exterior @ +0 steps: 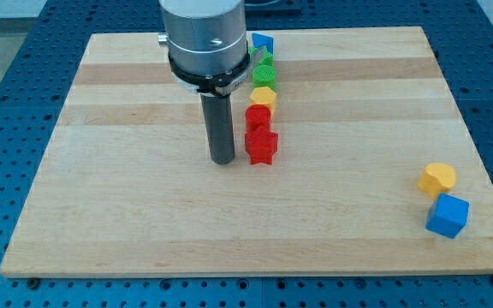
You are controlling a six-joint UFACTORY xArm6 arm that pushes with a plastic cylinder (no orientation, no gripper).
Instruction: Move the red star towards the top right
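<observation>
**Red star waits at the near end of the row, rod beside it**

Red against pale wood: you see the red star [262, 147] lying near the middle of the tabletop [127, 222], the nearest block in a column that runs away toward the far edge. Just beyond it, and touching or nearly so, sits a second red block [258, 117] whose shape is hard to make out, then a yellow block [264, 96], two green blocks [263, 70], and a blue block [262, 41] farthest off. Well apart, at the near right, a yellow heart-like block [437, 179] rests against a blue cube [447, 215].

My tip [222, 160] stands on the wood just to the left of the star; whether it actually touches cannot be told from this angle. You should note that this arm carries no fingers at all, so nothing is clenched or released, only a plain rod that pushes.

By your reading of the board, the task looks barely begun. The star is still in line with its neighbours, and the far right corner lies open and distant. Almost the whole journey remains, and a push from the left would likely need to steer the star clear of the red block behind it.
</observation>
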